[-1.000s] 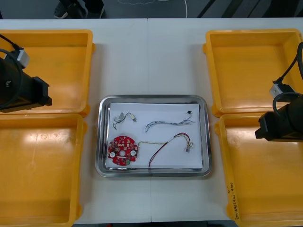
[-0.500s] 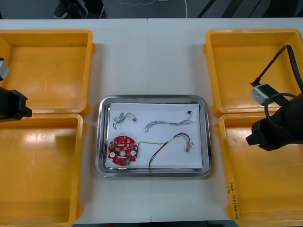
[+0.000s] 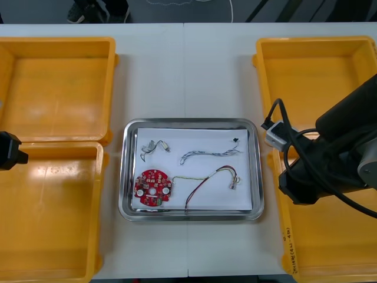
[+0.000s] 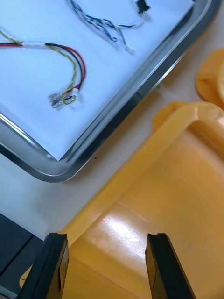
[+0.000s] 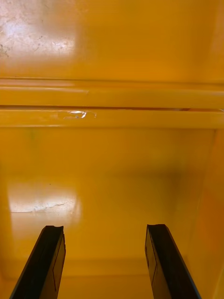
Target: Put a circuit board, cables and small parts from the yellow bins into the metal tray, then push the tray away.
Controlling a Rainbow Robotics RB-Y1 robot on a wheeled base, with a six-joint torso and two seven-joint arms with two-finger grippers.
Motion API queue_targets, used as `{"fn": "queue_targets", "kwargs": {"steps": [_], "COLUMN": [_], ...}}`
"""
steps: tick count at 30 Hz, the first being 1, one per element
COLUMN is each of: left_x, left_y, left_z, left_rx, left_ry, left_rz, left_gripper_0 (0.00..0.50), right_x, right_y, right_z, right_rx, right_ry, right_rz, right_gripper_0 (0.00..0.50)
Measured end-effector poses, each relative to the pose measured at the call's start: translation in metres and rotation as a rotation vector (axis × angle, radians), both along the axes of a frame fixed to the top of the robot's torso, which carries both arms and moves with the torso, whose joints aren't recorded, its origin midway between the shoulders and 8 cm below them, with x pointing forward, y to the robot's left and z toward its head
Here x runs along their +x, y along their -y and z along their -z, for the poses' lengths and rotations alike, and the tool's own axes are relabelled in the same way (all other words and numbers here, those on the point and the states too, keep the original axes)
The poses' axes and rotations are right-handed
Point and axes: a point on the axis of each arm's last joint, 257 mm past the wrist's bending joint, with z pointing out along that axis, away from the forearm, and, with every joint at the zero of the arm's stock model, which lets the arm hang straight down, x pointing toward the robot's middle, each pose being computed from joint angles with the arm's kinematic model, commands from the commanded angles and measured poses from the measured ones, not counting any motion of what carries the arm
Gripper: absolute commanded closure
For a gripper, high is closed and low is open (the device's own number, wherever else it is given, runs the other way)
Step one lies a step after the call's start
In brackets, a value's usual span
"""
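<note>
We see the metal tray [image 3: 257, 177] at the middle of the front view, lined white, on the light table [image 3: 188, 71]. The upper left yellow bin [image 3: 59, 88] and lower left yellow bin [image 3: 47, 218] sit on one side of it. The upper right yellow bin [image 3: 318, 82] and lower right yellow bin [image 3: 336, 247] sit on the other.

Inside the tray, the round red circuit board [image 3: 152, 188] lies at the lower left and the small metal parts [image 3: 154, 147] at the upper left. The twisted blue and white cable [image 3: 209, 154] stretches across the upper right. Below it the red and yellow cable [image 3: 206, 181] curves from beside the board toward the tray's right side.

The right arm [image 3: 324, 168] stands at the right of the frame, over the upper left corner of the lower right yellow bin and just beside the tray's right rim. In the right wrist view we find the right gripper [image 4: 106, 238] with its fingers [image 4: 53, 261] spread apart and nothing between them, over the inside of that bin near its corner. Beyond the bin's rim lies the tray's corner, with the ends of both cables on the white lining.

The left arm [image 3: 9, 150] shows at the left edge of the front view, where the two left bins meet. In the left wrist view the left gripper [image 5: 103, 229] is likewise spread and holds nothing. It is over a bin floor, and the two bins' rims run side by side beyond its fingertips.
</note>
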Motion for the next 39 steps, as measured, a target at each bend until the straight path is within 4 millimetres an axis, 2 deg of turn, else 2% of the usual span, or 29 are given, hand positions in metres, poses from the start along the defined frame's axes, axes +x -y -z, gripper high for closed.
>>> {"fn": "queue_targets", "kwargs": {"steps": [6,12,17,22,31,39], "left_x": [-0.002,-0.002,-0.002,-0.002,-0.002,-0.002], "left_y": [-0.004,-0.005,-0.006,-0.007,-0.007,-0.012], "left_z": [-0.004,-0.005,-0.005,-0.005,-0.005,-0.005], "left_rx": [-0.015,-0.017,-0.016,-0.014,-0.012,-0.001], "left_ry": [0.008,0.012,0.013,0.013,0.013,0.016], "left_rz": [-0.014,-0.017,-0.017,-0.02,-0.023,-0.035], "left_gripper_0": [0.0,0.0,0.0,0.0,0.0,0.0], "right_x": [0.0,0.01,0.016,0.01,0.006,-0.007], "right_y": [-0.019,-0.034,-0.059,-0.079,-0.099,-0.123], "right_z": [0.005,0.014,0.018,0.021,0.024,0.029], "right_rx": [-0.038,-0.052,-0.044,-0.035,-0.049,-0.056], "right_ry": [-0.001,-0.032,-0.056,-0.065,-0.05,-0.055], "right_rz": [-0.083,-0.098,-0.126,-0.173,-0.247,-0.321], "right_gripper_0": [0.019,0.019,0.02,0.021,0.019,0.019]}}
